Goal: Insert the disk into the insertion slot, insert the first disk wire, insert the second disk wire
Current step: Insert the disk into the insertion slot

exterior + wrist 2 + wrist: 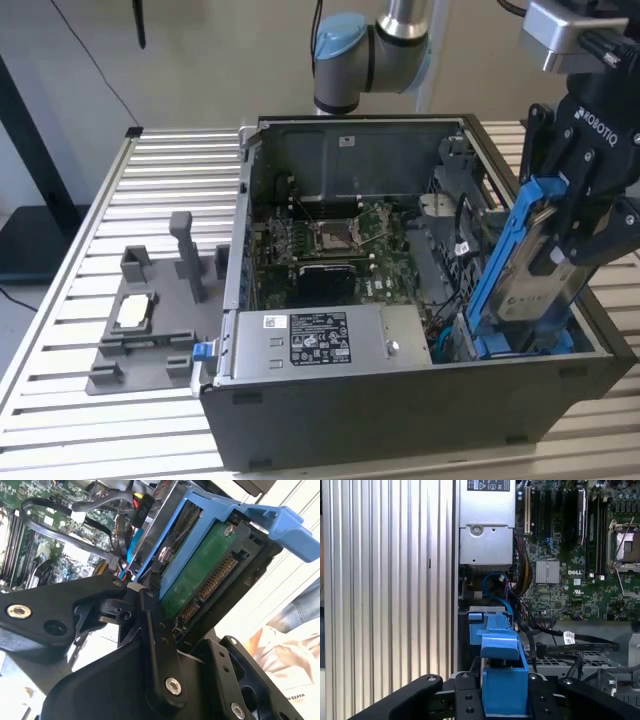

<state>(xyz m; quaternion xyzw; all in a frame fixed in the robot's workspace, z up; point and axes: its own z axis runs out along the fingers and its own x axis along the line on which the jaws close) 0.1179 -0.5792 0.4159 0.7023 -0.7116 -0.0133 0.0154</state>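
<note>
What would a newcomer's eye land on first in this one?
The disk, in its bright blue carrier, is held tilted by the gripper at the exterior view's right, its lower end inside the open computer case. The green motherboard and, at the exterior view's left, the grey stand follow.

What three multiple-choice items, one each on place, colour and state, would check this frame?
1. Where does the grey stand sit?
A. On the slatted table, at the exterior view's left of the computer case
B. Inside the computer case
C. On top of the computer case

2. What colour is the carrier frame around the disk?
A. Red
B. Blue
C. Yellow

3. How is the disk?
A. Flat on the table
B. Lying on the stand
C. Clamped in the gripper, tilted, its lower end inside the case

Answers: 1 A, the stand rests on the slats outside the case; 2 B, the frame is bright blue in every view; 3 C, the gripper holds it slanted over the case's edge.
</note>
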